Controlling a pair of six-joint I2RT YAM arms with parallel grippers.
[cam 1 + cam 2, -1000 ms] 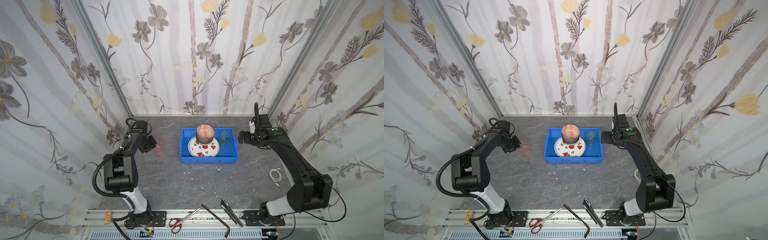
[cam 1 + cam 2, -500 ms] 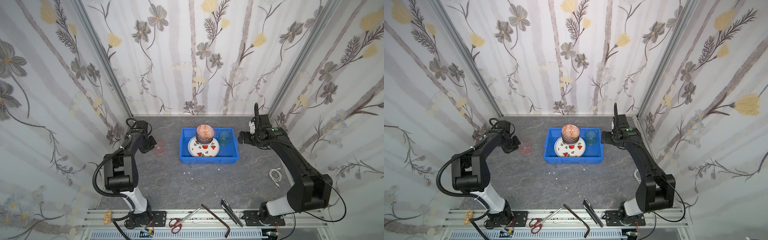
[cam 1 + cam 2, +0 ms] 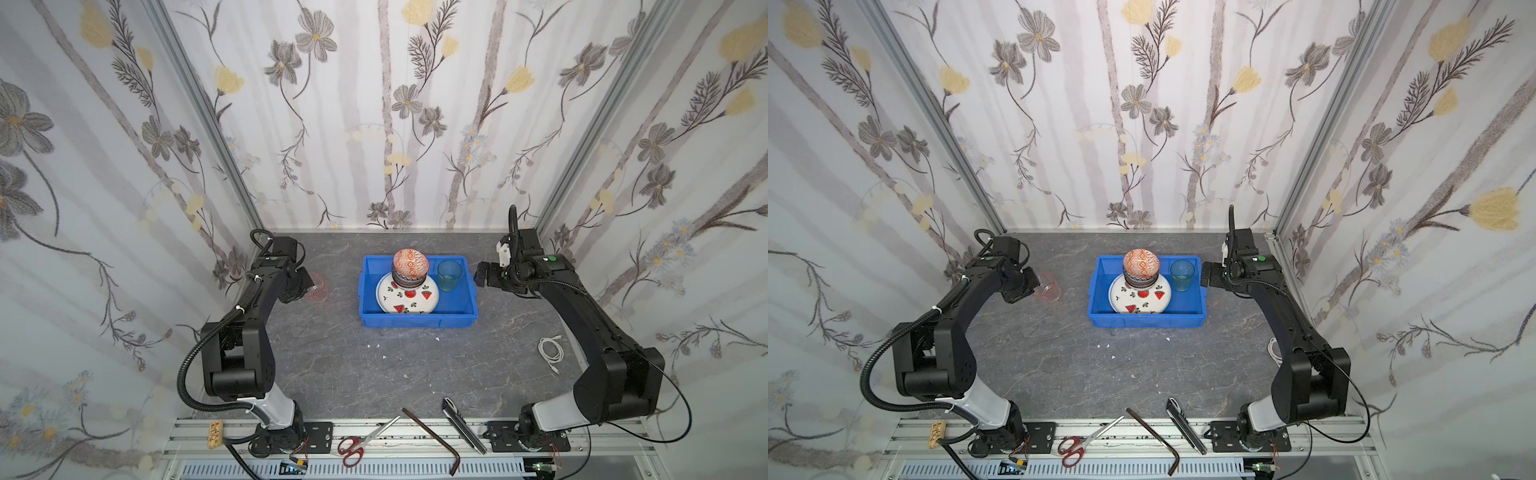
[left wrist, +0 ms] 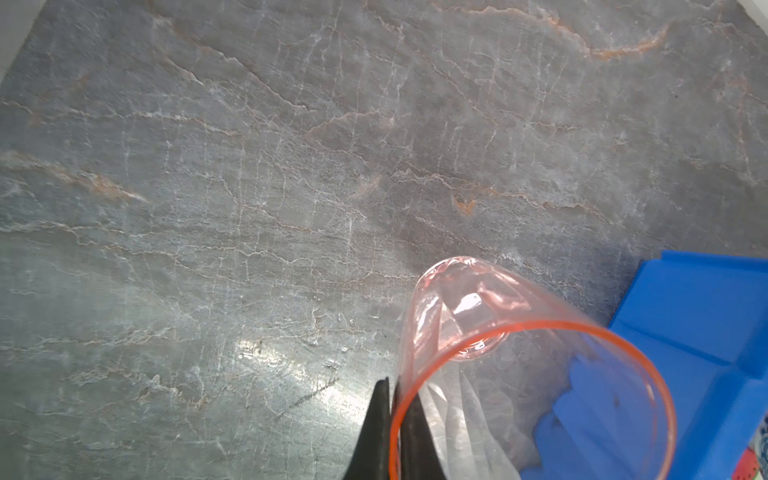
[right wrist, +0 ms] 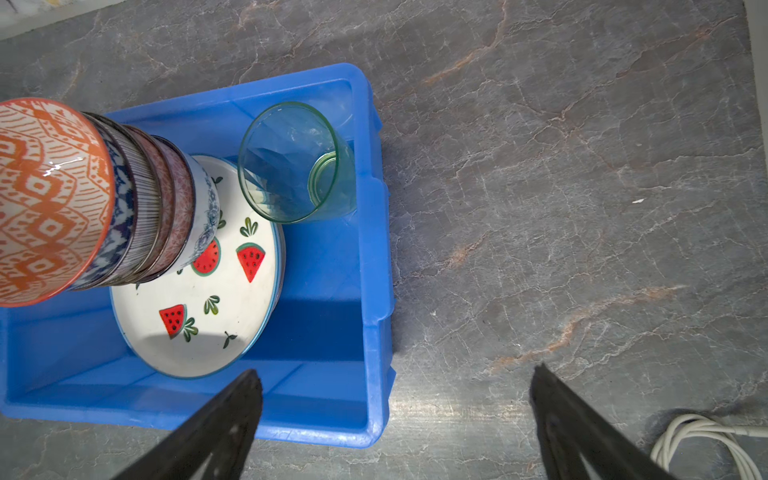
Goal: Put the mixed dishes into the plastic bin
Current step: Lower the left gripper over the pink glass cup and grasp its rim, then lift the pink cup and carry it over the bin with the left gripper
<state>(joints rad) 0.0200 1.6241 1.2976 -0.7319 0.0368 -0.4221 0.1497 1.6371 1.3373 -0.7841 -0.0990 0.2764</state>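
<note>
Left gripper (image 4: 392, 388) — fingers closed on the rim of the pink tumbler (image 4: 519, 332), one finger inside the wall, one outside. The pink tumbler is tilted and lies outside the bin (image 3: 415, 321), near its left wall. Right gripper (image 5: 397, 371) — fingers wide apart, holding nothing, above the bin's right wall. Inside the bin: watermelon plate (image 3: 409, 305), bowl stack (image 3: 410, 266) on the plate, teal tumbler (image 3: 449, 275) upright just beside the stack.

Between the left fingers (image 4: 372, 432): a tumbler (image 4: 519, 365), the bin (image 4: 706, 332) beyond it. Before the right fingers (image 5: 220, 424), in the bin: bowls (image 5: 50, 199) stacked on plates (image 5: 208, 320), another tumbler (image 5: 291, 162) beside.
</note>
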